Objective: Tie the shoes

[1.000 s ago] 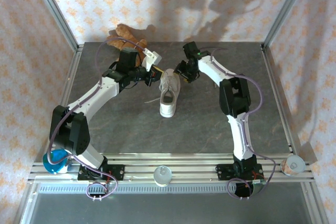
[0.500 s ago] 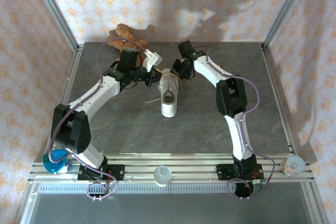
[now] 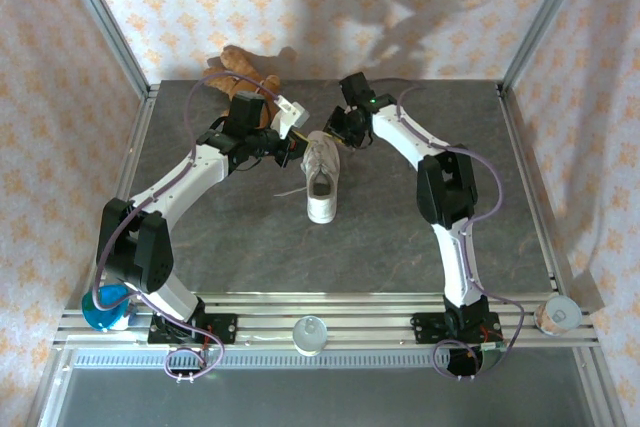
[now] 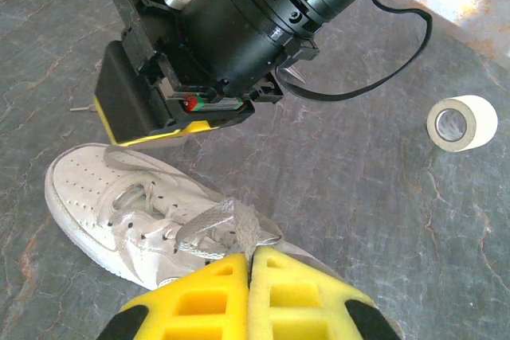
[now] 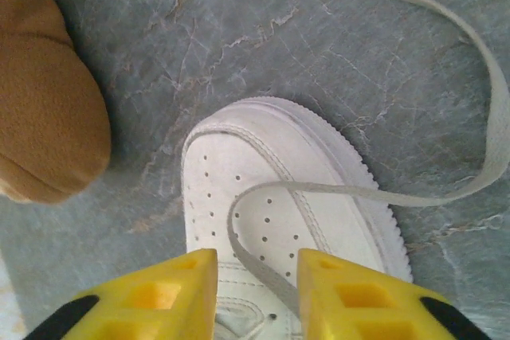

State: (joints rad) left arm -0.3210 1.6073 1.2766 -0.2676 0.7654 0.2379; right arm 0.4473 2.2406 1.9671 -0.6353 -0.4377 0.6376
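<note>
- My left hand [image 4: 250, 259] is pressed together and pinches a lace loop [image 4: 227, 224]. It holds the loop up just above the laced part of the shoe [image 3: 320, 179], on the side facing the table's [image 3: 400, 237] left edge.
- The shoe lies around the middle of the table, somewhat nearer the far edge. Its long axis runs far edge to near edge, with the toe toward the far edge and the dark opening and heel toward the near edge.
- Both hands sit at the toe end, well away from the heel, so both arms need a long reach.
- My right hand [image 5: 255, 262] is spread, hovering over the lacing just behind the toe, on the side facing the right edge.
- The loose lace [image 5: 358, 193] is what I judge the next move turns on. It rises between the right fingers, closer to one than the other, crosses the toe, then sweeps off over the table toward the right of the wrist view.
- From here I would close on that strand where it passes between the fingers, though I cannot tell whether it already touches one of them.
- A teddy bear [image 5: 44, 101] lies just beside the toe, apart from it and clear of the lace.
</note>
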